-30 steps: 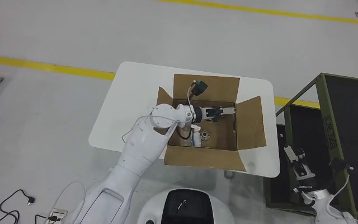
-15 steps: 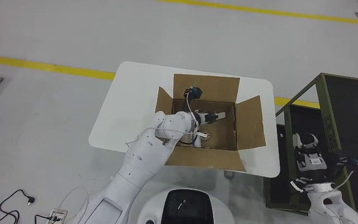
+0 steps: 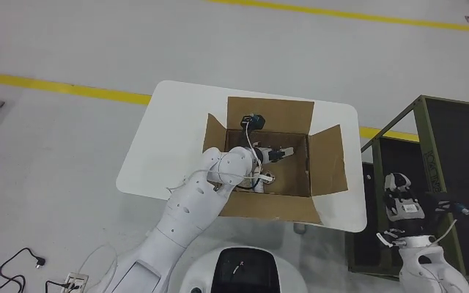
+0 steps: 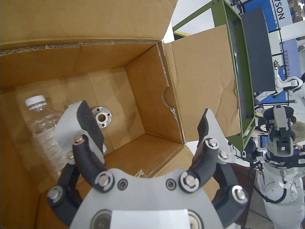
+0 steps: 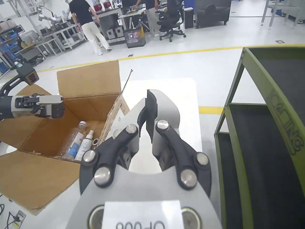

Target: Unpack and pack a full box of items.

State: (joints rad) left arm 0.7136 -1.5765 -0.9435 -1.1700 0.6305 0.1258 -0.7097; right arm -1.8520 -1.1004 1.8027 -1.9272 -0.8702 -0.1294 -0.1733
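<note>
On the left half of the white surface [image 3: 168, 132] you have bare tabletop; the open cardboard box [image 3: 267, 113] sits toward the middle, all four flaps folded outward. Your left claw [image 4: 145, 113] hangs over the box's opening with its jaws spread wide and nothing between them, pointing toward the box's right-hand wall. Below it, on the box floor, a clear plastic bottle [image 4: 40, 125] with a white cap lies along the near-left side. In the right wrist view a white spray bottle [image 5: 85, 144] lies just beside it, and a small round metal flange [image 4: 102, 117] rests flat next to that. The rest of the box floor shows plain cardboard. Further right, off the surface's edge, your right claw [image 5: 149, 110] is held in the air with its fingers closed together on nothing, well apart from the box. Just beside it on the far right stands the green cart [image 3: 432, 146] with its dark shelves.
</note>
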